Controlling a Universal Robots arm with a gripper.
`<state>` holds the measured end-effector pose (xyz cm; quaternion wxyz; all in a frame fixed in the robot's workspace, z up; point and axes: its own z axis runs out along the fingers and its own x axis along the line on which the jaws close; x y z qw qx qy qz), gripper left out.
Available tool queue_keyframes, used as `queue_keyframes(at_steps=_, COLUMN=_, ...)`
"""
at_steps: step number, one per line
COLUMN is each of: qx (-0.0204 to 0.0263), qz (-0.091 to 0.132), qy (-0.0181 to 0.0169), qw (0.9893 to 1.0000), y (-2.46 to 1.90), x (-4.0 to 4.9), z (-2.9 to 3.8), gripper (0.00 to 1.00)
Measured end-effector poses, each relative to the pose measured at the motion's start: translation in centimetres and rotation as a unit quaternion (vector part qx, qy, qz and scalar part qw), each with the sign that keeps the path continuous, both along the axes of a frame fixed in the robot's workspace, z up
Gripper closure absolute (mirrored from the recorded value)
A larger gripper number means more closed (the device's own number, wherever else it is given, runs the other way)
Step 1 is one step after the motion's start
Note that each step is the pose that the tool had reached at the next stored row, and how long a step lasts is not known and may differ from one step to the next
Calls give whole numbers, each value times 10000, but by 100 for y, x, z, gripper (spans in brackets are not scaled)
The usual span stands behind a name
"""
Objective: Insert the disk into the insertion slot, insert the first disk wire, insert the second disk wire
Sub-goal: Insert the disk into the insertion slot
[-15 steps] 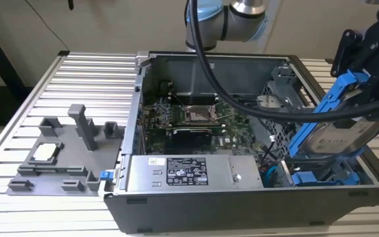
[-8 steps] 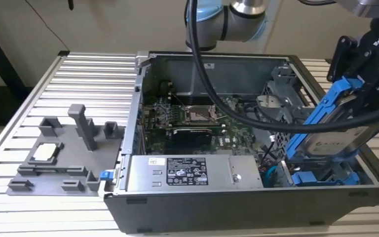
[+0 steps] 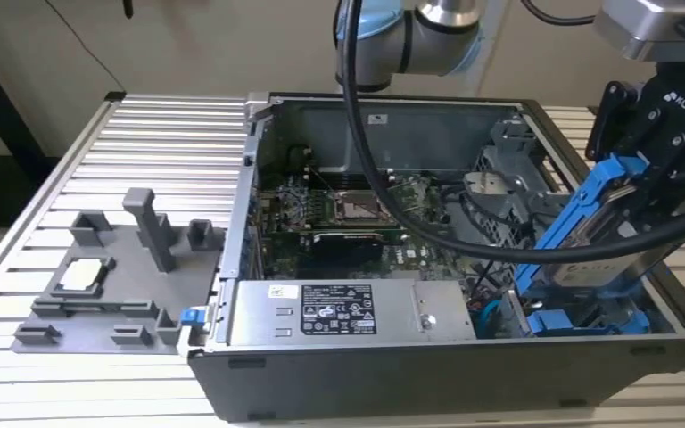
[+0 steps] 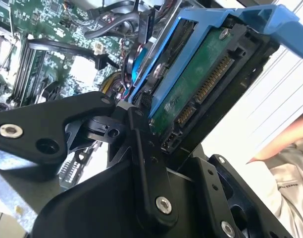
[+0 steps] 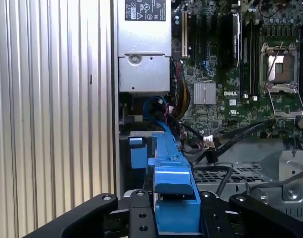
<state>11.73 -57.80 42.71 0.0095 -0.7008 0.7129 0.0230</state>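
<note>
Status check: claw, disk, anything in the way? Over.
Claw shut on the disk. It hangs tilted over the insertion slot, not seated. Loose wires beside the slot, inside the case.

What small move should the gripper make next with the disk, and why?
Probably lower the disk a little toward the insertion slot. The gripper is shut on it, and in the exterior view it hangs tilted just above the slot, not yet seated.

Gripper [image 3: 640, 183] — cut off at the exterior view's right edge; disk [image 3: 602, 236] partly hidden behind it.
</note>
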Motion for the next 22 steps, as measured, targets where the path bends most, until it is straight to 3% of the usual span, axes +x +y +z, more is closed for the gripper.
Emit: queue_keyframes(at_steps=22, qx=0, qz=0, qy=-7, qw=10000, y=-9, x=67, z=-143, gripper=67)
